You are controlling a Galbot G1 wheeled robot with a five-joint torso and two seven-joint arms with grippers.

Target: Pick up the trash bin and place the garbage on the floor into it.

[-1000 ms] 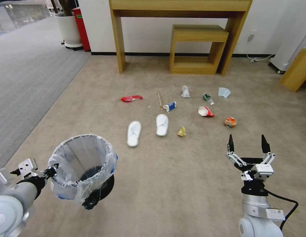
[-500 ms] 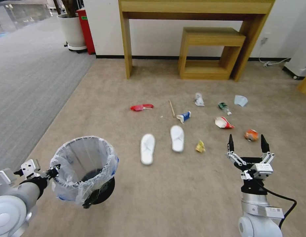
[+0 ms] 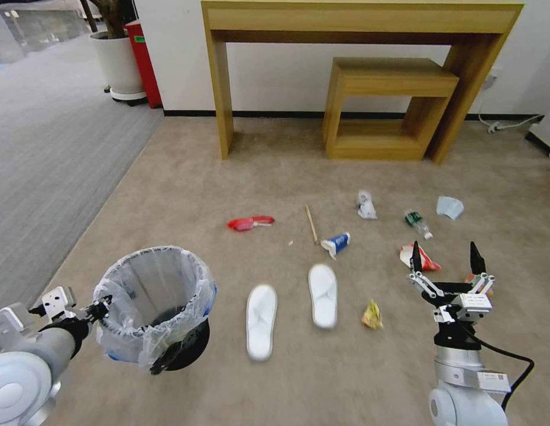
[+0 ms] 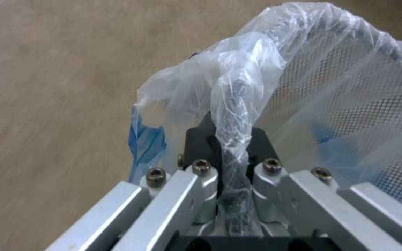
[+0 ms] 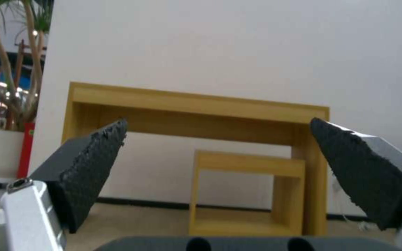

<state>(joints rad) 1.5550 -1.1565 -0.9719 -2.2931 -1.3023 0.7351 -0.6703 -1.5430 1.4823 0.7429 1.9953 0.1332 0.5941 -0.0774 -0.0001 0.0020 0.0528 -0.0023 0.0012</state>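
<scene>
The trash bin point(image 3: 154, 296), black with a crinkled clear bag over its rim, hangs just above the floor point(image 3: 186, 189) at lower left. My left gripper point(image 3: 100, 307) is shut on its rim; in the left wrist view the left gripper point(image 4: 231, 139) pinches bag and rim of the bin point(image 4: 350, 97). Garbage lies ahead: two white slippers point(image 3: 261, 322) point(image 3: 323, 294), a yellow wad point(image 3: 372, 315), a blue-white cup point(image 3: 336, 243), a wooden stick point(image 3: 311, 223), a red wrapper point(image 3: 250, 222), a white bag point(image 3: 366, 205), a bottle point(image 3: 418, 222), a blue mask point(image 3: 450, 207). My right gripper point(image 3: 445, 257) is open and empty, partly covering a red-white cup point(image 3: 426, 260).
A tall wooden table point(image 3: 358, 18) and a low wooden shelf point(image 3: 393, 83) stand against the far wall. A white plant pot point(image 3: 118, 65) and a red box point(image 3: 142, 53) stand at far left. Grey ribbed carpet point(image 3: 44, 154) borders the left. A cable point(image 3: 505, 124) lies at far right.
The whole picture has shifted: litter and furniture sit lower and nearer, so the camera has moved forward. Both arms keep the same pose, the bin still held.
</scene>
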